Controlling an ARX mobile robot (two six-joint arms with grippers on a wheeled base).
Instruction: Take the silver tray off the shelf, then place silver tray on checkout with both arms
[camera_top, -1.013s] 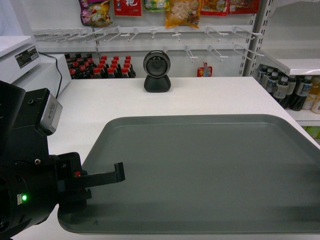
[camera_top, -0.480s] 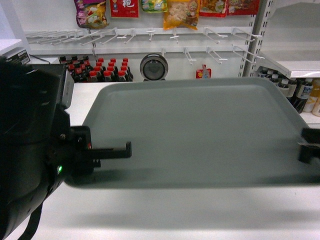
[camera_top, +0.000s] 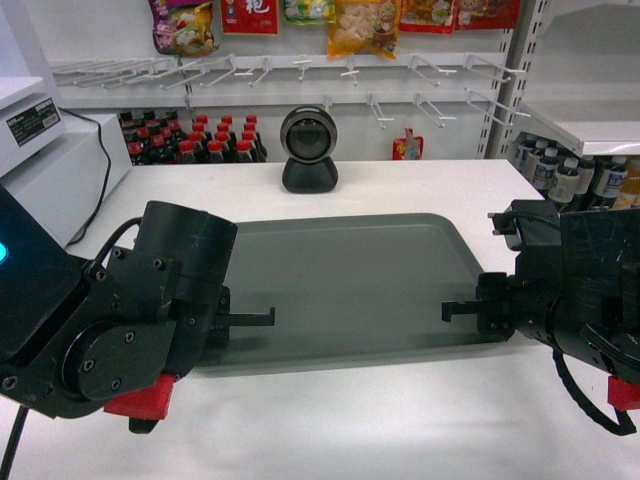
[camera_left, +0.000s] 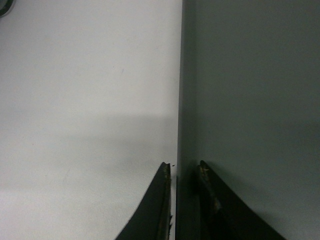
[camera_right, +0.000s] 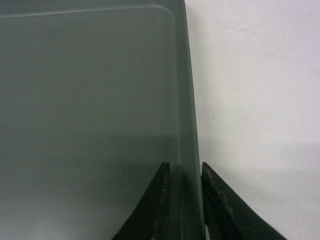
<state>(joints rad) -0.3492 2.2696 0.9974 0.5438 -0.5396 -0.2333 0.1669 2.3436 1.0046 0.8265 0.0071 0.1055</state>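
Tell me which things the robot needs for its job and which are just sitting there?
Needed: tray, counter, left hand, right hand.

Just sitting there: scanner, cash register, bottles, snack bags.

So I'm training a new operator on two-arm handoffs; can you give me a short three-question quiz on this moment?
1. True or false: the silver tray lies on the white checkout.
2. What does each gripper straddle? A) the scanner B) a tray rim C) a bottle
3. Fill in: the black scanner stands ___ the tray in the head view.

Key:
1. True; it lies flat on the counter.
2. B; the left gripper and the right gripper each have fingers either side of a rim.
3. Behind, apart from it.
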